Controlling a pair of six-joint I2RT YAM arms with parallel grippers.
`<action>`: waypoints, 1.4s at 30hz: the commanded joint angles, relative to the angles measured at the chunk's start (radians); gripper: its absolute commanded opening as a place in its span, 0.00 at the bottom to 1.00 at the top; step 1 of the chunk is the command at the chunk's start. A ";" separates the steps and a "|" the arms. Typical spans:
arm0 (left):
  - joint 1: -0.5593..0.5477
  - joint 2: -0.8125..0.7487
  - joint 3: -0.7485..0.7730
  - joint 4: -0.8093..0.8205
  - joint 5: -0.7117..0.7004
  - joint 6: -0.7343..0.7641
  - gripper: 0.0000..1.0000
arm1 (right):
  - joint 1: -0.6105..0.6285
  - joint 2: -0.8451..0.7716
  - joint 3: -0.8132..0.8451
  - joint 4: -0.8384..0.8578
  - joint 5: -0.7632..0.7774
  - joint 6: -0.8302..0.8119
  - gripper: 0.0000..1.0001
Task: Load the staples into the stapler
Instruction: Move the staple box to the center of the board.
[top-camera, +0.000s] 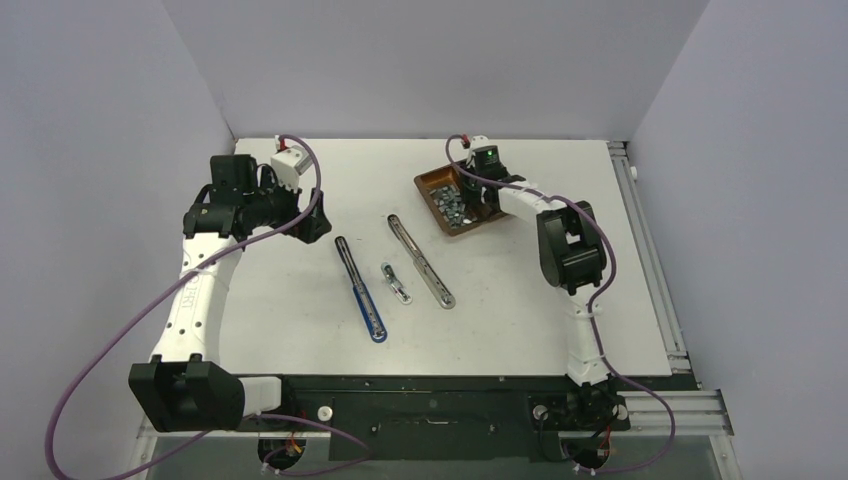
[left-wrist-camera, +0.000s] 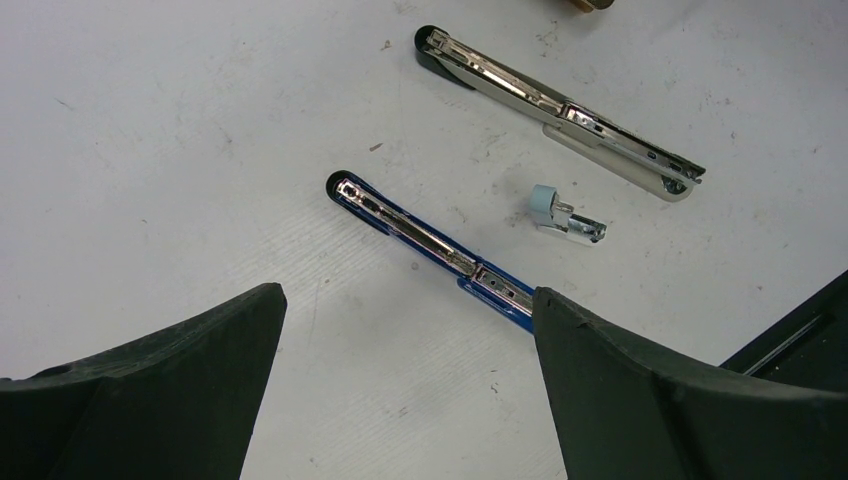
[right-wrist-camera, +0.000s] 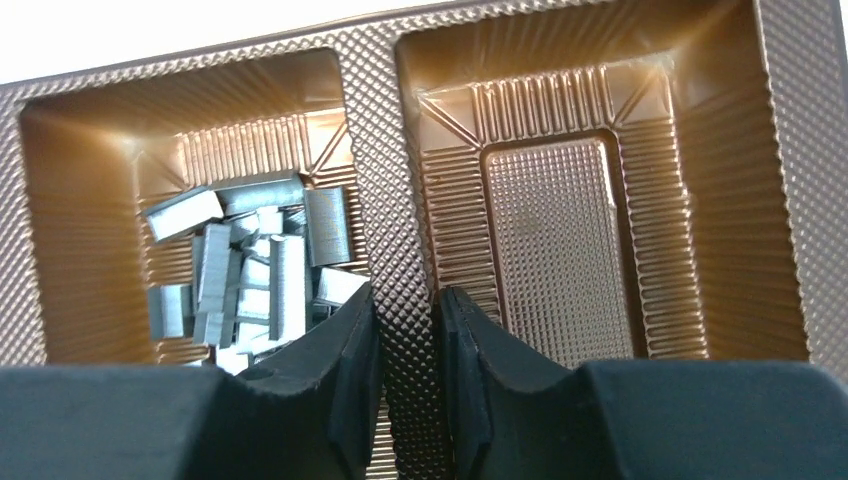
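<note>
Two staplers lie opened out flat on the table, a blue stapler and a silver stapler. The staples are a heap of short grey strips in the left compartment of a brown tray. My right gripper is shut on the tray's divider ridge, one finger in each compartment, beside the staples. My left gripper hangs open and empty above the table. Its right finger hides the near end of the blue stapler.
A small loose metal part with a pale blue cap lies between the two staplers. The tray's right compartment holds nothing. Grey walls close in the table on three sides.
</note>
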 joint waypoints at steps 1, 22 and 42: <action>-0.004 -0.017 0.008 0.026 -0.007 -0.008 0.92 | -0.021 -0.089 -0.040 0.038 0.041 0.023 0.22; -0.081 -0.025 -0.011 -0.049 0.038 0.045 0.93 | -0.125 -0.704 -0.808 -0.085 0.277 0.173 0.09; -0.111 -0.075 -0.026 -0.057 0.043 0.078 0.97 | -0.173 -0.899 -1.014 -0.172 0.344 0.220 0.35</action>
